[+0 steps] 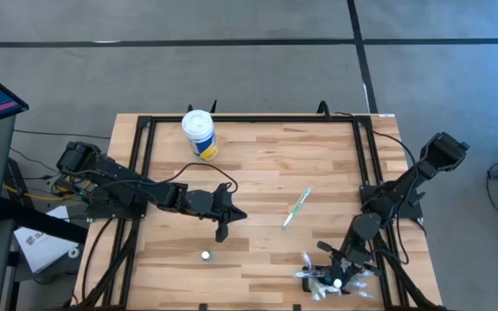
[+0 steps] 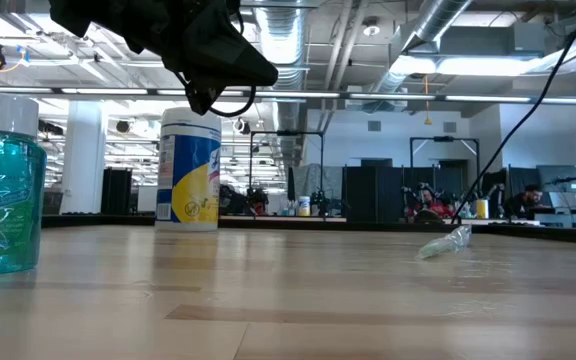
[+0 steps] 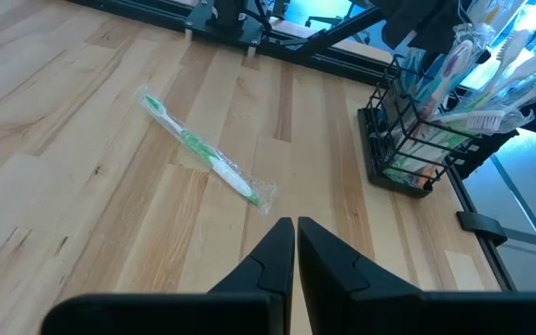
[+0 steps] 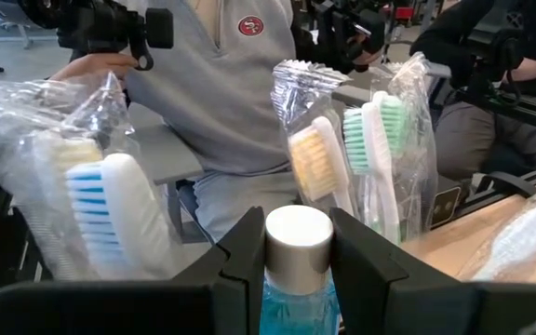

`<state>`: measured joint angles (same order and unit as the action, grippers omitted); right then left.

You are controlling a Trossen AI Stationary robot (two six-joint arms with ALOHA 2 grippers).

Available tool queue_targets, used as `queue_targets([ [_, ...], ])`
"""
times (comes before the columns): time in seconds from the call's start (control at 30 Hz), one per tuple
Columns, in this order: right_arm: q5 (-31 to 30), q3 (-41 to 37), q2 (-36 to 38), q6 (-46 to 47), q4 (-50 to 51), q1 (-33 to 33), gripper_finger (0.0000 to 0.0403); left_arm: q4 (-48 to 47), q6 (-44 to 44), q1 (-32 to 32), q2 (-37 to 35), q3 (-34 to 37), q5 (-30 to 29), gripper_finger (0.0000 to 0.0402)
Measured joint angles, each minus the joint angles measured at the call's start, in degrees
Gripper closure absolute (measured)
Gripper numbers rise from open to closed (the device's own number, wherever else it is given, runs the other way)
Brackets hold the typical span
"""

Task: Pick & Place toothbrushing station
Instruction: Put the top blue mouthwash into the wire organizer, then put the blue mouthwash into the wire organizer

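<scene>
Station (image 1: 331,281) sits at the table's (image 1: 266,173) edge on our right arm's side, packed with wrapped brushes. Our right jaws pinch the white cap (image 4: 298,233) of a blue bottle among them. We'd lift straight up and slowly, so nothing snags or tips the rack. Left jaws, pressed together, hover mid-table near a loose toothbrush (image 3: 207,154).

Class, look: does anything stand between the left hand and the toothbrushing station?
Nothing on the table between them. The shut left hand faces bare wood up to the toothbrushing station; the wrapped toothbrush lies aside. The right hand is at the station, around a bottle cap.
</scene>
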<state>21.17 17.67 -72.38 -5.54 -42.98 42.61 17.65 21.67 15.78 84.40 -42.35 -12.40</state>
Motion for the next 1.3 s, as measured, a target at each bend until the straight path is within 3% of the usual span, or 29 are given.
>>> queue_targets([
  [0.47, -0.02, 0.07, 0.00, 1.08, 0.74, 0.00, 0.0319, 0.00, 0.00, 0.00, 0.00, 0.00, 0.00, 0.0389],
  [0.67, -0.20, 0.07, 0.00, 1.54, 0.86, -0.02, 0.0295, 0.00, 0.00, -0.01, 0.00, 0.00, 0.00, 0.0389],
  [0.9, -0.24, 0.11, 0.02, 1.53, 1.61, 0.00, 0.0317, 0.00, 0.00, -0.01, 0.00, 0.00, 0.00, 0.0389],
  [1.13, -0.28, 0.11, 0.02, 1.63, 2.25, -0.02, 0.0273, 0.00, 0.00, -0.01, 0.00, 0.00, -0.02, 0.0389],
  [1.3, -0.28, 0.10, 0.02, 1.68, 2.87, -0.02, 0.0285, 0.00, 0.00, -0.01, 0.00, 0.00, 0.00, 0.0389],
])
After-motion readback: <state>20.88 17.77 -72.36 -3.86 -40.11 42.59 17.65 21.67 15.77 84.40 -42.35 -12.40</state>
